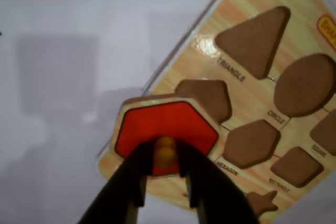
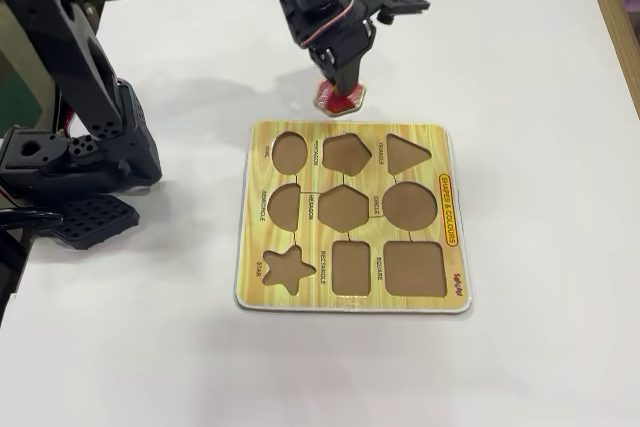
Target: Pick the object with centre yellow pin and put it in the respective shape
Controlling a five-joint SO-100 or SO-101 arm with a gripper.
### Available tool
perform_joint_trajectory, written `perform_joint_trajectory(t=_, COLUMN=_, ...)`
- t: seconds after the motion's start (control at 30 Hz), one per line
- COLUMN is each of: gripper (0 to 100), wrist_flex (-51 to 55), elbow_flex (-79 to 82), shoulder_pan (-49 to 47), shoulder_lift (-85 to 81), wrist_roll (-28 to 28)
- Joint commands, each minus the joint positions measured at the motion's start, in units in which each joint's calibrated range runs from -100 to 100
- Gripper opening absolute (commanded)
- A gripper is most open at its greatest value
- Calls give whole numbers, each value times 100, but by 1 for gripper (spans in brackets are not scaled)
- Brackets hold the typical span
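The object with centre yellow pin is a flat red hexagon with a pale edge. My gripper is shut on its yellow knob, one black finger on each side. In the fixed view the red piece hangs under the gripper, just past the far edge of the yellow shape board. The respective shape, the brown HEXAGON cutout, lies to the right of the piece in the wrist view and sits mid-board in the fixed view. The piece hides part of the board's corner.
The board holds other brown cutouts: pentagon, triangle, circle, rectangle, star. The arm's black base and links fill the left of the fixed view. The white table's edge runs at the right.
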Motion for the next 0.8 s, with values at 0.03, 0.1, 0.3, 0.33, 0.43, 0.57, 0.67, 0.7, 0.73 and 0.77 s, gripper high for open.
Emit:
perform_joint_trajectory(t=0.03, gripper=4, wrist_flex=123, elbow_flex=243, shoulder_pan=428, shoulder_lift=-473, wrist_roll=327)
perform_joint_trajectory(t=0.1, gripper=4, wrist_flex=123, elbow_flex=495, shoulder_pan=564, shoulder_lift=-573, wrist_roll=379)
perform_joint_trajectory(t=0.3, gripper=4, wrist_flex=97, elbow_flex=1241, shoulder_pan=1053, shoulder_lift=-1008, wrist_roll=583)
perform_joint_trajectory(t=0.33, gripper=4, wrist_flex=97, elbow_flex=1331, shoulder_pan=1170, shoulder_lift=-1092, wrist_roll=646)
perform_joint_trajectory(t=0.43, gripper=4, wrist_flex=106, elbow_flex=1529, shoulder_pan=1492, shoulder_lift=-1318, wrist_roll=808)
perform_joint_trajectory(t=0.57, gripper=4, wrist_flex=106, elbow_flex=1601, shoulder_pan=1814, shoulder_lift=-1469, wrist_roll=1033)
perform_joint_trajectory(t=0.67, gripper=4, wrist_flex=106, elbow_flex=1601, shoulder_pan=2068, shoulder_lift=-1510, wrist_roll=1200)
perform_joint_trajectory(t=0.7, gripper=4, wrist_flex=106, elbow_flex=1601, shoulder_pan=2137, shoulder_lift=-1502, wrist_roll=1253)
perform_joint_trajectory(t=0.73, gripper=4, wrist_flex=80, elbow_flex=1601, shoulder_pan=2185, shoulder_lift=-1502, wrist_roll=1315)
perform_joint_trajectory(t=0.77, gripper=4, wrist_flex=45, elbow_flex=1601, shoulder_pan=2234, shoulder_lift=-1477, wrist_roll=1404)
